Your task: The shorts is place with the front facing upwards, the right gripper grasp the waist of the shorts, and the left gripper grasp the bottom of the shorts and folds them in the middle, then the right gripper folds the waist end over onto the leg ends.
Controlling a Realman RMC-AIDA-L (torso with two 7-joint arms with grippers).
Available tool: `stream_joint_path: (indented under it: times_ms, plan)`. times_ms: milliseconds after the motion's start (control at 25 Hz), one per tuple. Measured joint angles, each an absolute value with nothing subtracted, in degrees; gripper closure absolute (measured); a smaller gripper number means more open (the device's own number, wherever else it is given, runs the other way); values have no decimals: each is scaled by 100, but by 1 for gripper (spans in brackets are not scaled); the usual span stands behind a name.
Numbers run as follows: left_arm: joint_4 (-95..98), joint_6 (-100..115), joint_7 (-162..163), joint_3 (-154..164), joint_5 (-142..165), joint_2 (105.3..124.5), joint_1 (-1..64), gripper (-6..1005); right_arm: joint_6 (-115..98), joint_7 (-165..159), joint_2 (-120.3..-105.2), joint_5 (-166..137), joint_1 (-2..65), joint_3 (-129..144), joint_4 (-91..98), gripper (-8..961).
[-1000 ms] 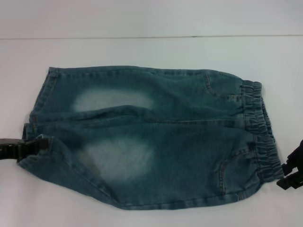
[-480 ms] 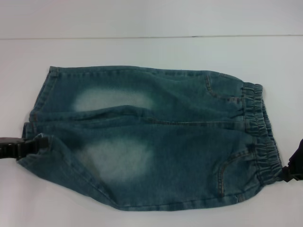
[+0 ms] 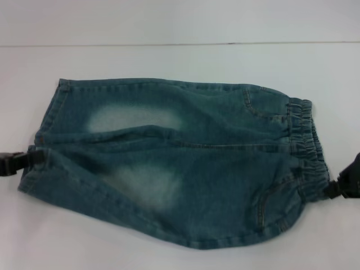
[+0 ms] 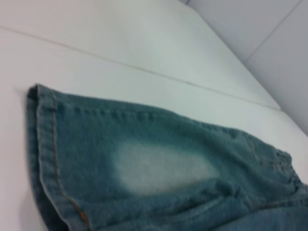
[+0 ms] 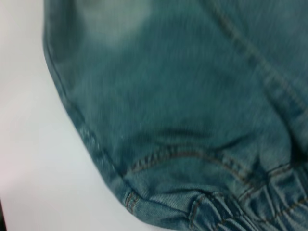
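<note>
Left claw [image 3: 25, 160] grips faded blue-green shorts [image 3: 180, 163] at hem.

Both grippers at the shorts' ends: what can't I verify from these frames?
- Left gripper, head view: cut off by the frame edge at the leg hem; grip unclear.
- Right gripper, head view: mostly out of frame beside the waist; closure unclear.
- Both wrist views: only the shorts, no fingers.
</note>
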State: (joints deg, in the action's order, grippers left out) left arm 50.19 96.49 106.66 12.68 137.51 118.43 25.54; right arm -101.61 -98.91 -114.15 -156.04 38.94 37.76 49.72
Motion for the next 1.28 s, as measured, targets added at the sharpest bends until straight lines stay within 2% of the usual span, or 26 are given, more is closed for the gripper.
stream_joint_path:
  times_ms: [240,440,840,1160,1280]
  plan:
    - [5019,9547,10669,1078,13469,11802,2618,997,-9933,-9662,-11167,-14532,3602,3202,4365,913]
    - [4987,9028,10654,1107,13034,11796,2635,997,-9398,-9550,-11117,-13774,3334,2846,3827,905]
    - [4599,7742,10428,1412,12927,11858,2935,997,-8398,-9322,-11199,-12344,3011,2521,2965,889]
    - [4434,7030,10135,1511,12776,11947,3223,997,-7503,-9213,-11411,-12104,3087,2509,2870,877]
    - [4347,6724,10014,1536,12661,11949,3322,996,-7251,-9061,-11427,-11971,3107,2498,2774,872]
